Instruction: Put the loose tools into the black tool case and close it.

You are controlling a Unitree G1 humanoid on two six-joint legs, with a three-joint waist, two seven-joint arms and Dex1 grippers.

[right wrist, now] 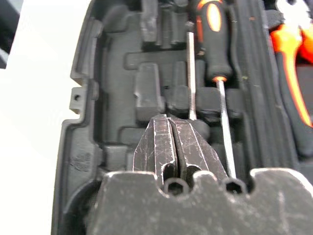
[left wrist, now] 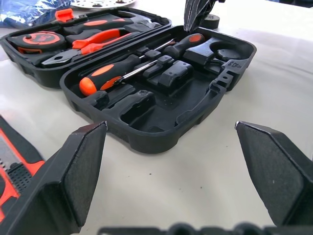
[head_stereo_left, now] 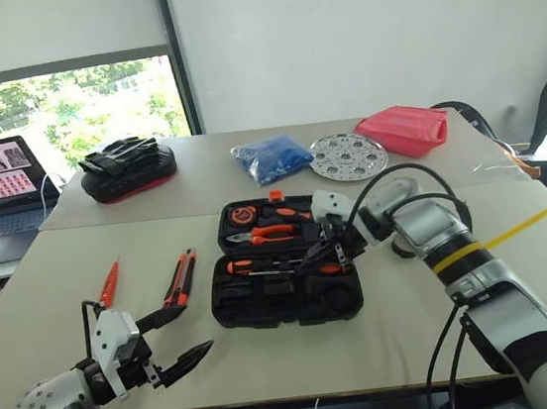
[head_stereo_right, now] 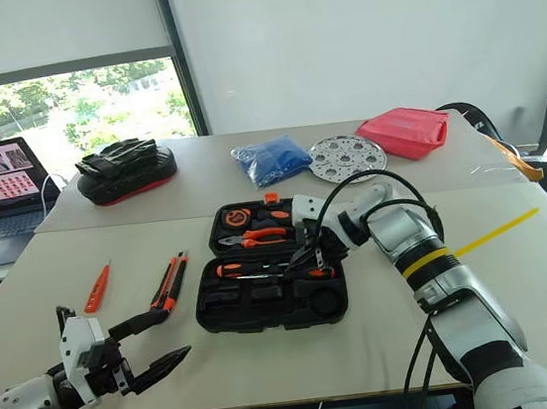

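Note:
The black tool case (head_stereo_left: 267, 310) lies open mid-table, both halves flat. Its far half holds pliers (head_stereo_left: 267, 233) and a tape measure. Two orange-and-black screwdrivers (left wrist: 105, 73) rest in the near half. My right gripper (head_stereo_left: 312, 257) hangs shut just over that near half, nothing between its fingers (right wrist: 159, 142); a screwdriver shaft (right wrist: 191, 73) ends right at their tips. Left of the case, a slim orange tester (head_stereo_left: 109, 282) and a utility knife (head_stereo_left: 179, 279) lie loose on the table. My left gripper (head_stereo_left: 197, 327) is open near the front edge, pointing at the case. A small dark roll (left wrist: 211, 20) sits to the right of the case.
At the back stand a black-and-red bag with gloves (head_stereo_left: 128, 172), a blue packet (head_stereo_left: 271, 157), a perforated silver disc (head_stereo_left: 347, 155) and a red pouch (head_stereo_left: 404, 131). A laptop (head_stereo_left: 2, 188) sits on a side table far left. A yellow strip (head_stereo_left: 524, 226) marks the table's right.

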